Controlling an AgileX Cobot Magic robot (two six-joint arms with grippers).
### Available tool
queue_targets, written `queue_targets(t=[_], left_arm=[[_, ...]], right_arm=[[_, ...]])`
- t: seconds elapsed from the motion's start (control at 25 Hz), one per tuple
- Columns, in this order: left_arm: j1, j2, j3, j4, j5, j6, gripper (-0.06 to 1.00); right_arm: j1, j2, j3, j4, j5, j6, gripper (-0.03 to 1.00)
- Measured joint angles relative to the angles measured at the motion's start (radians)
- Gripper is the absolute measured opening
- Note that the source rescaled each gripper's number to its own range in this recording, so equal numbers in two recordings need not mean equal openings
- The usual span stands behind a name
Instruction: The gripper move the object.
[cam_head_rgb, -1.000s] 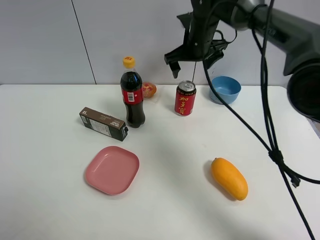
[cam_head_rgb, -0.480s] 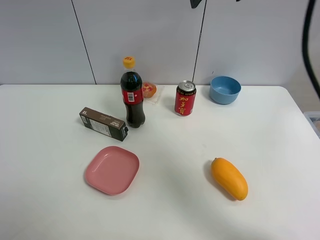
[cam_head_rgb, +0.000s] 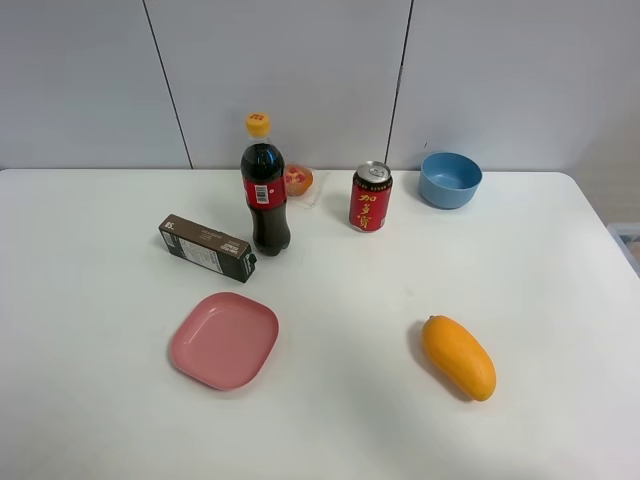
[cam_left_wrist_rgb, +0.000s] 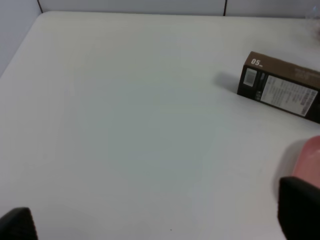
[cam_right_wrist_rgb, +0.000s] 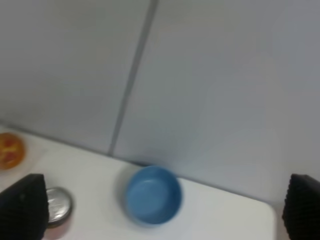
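The counter (cam_head_rgb: 100, 400) is a smooth, matt white surface with only a soft sheen. The red drink can (cam_head_rgb: 370, 198) looks like printed metal, its body glossy and its silver top bright and reflective. The cola bottle (cam_head_rgb: 265, 190) is clear glossy plastic over dark liquid, with a yellow plastic cap and a shiny red label. The brown carton (cam_head_rgb: 207, 248) looks like matt printed cardboard. The pink plate (cam_head_rgb: 224, 340) and the blue bowl (cam_head_rgb: 450, 179) both look like smooth plastic with a dull satin finish. The mango (cam_head_rgb: 458, 356) has smooth, slightly waxy orange skin. The wall panels (cam_head_rgb: 280, 70) behind are flat matt grey.
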Motion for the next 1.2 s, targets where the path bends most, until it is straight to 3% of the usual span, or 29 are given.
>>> queue_targets(t=[0.16, 0.36, 0.64, 0.96, 1.2], left_arm=[[0.0, 0.0, 0.0, 0.0, 0.0, 0.0, 1.0], [0.0, 0.0, 0.0, 0.0, 0.0, 0.0, 1.0], [0.0, 0.0, 0.0, 0.0, 0.0, 0.0, 1.0], [0.0, 0.0, 0.0, 0.0, 0.0, 0.0, 1.0], [0.0, 0.0, 0.0, 0.001, 0.0, 0.0, 1.0]], right_arm=[[-0.085, -0.05, 0.0, -0.039, 0.0, 0.0, 0.81], [-0.252, -0.103, 0.0, -0.049, 0.0, 0.0, 0.81], [-0.443, -0.148, -0.001, -0.004, 0.0, 0.0, 0.81], [-0.465, -0.305, 0.04, 0.014, -0.001, -0.008, 0.81], [-0.465, -0.586, 0.375, 0.006, -0.001, -0.017, 0.79]])
